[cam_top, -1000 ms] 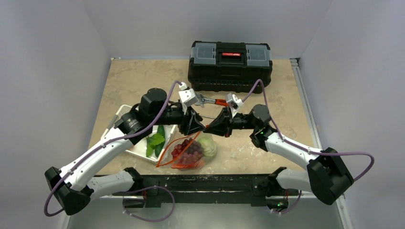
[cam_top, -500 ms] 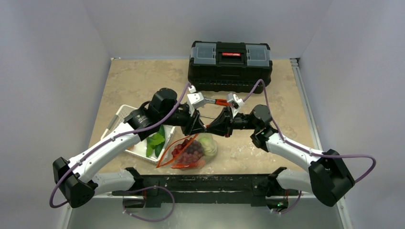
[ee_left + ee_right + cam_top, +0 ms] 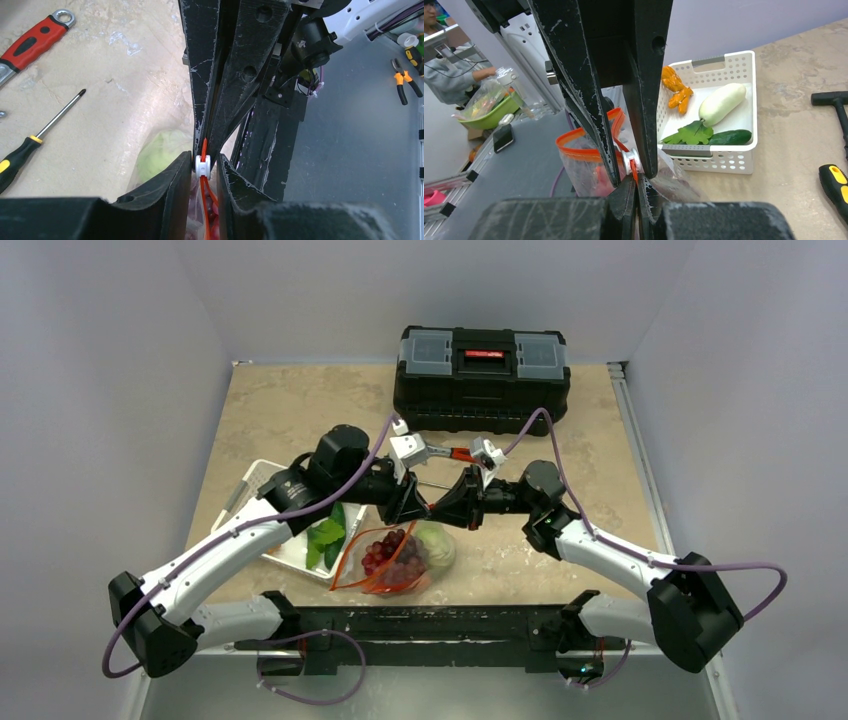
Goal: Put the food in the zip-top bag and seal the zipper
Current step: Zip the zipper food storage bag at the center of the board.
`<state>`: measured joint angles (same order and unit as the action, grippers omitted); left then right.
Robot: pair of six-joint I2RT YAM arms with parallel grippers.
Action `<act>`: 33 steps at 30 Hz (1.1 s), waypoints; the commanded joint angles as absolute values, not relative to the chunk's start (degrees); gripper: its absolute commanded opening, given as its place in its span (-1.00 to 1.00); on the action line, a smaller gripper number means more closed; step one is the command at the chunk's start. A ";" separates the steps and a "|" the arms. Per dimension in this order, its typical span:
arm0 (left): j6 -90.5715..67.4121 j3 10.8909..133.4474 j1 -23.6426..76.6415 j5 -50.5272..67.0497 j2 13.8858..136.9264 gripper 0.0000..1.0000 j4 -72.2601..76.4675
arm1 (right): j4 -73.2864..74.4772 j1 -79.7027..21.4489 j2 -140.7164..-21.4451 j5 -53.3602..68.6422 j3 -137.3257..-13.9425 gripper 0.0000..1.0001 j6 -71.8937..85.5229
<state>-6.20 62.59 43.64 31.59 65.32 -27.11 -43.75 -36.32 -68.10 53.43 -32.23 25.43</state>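
Note:
The clear zip-top bag hangs between my two grippers, its bottom on the table. Inside show purple grapes, the pale-green cabbage and a red-orange piece. My left gripper is still part open around the white slider of the red-orange zipper. My right gripper is shut on the zipper's end right next to the slider. The rest of the mouth stands open in a loop. A leafy piece and the cucumber lie in the basket.
The white basket stands left of the bag, also holding a white radish and orange pieces. A black toolbox is at the back. A red-handled wrench, a screwdriver and a hammer lie behind the grippers.
My left arm has swung its wrist to the right, closer to the right gripper. The bag and its contents have barely moved. The right arm has barely moved.

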 commanded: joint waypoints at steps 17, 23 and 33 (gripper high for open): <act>-3.41 65.01 43.77 30.74 62.56 -1.00 -26.64 | -45.27 -37.02 -62.89 42.05 -31.92 -1.00 27.53; -2.16 65.44 43.77 29.85 62.36 -1.00 -29.05 | -49.11 -37.01 -57.89 34.03 -27.48 -1.00 32.41; -0.24 64.73 43.77 29.53 60.67 -1.00 -32.29 | -52.12 -37.01 -56.43 32.73 -25.23 -1.00 35.27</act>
<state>-1.87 63.55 43.64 29.52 63.07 -31.00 -47.90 -37.41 -57.25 34.96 -24.73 33.63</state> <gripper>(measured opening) 0.115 0.003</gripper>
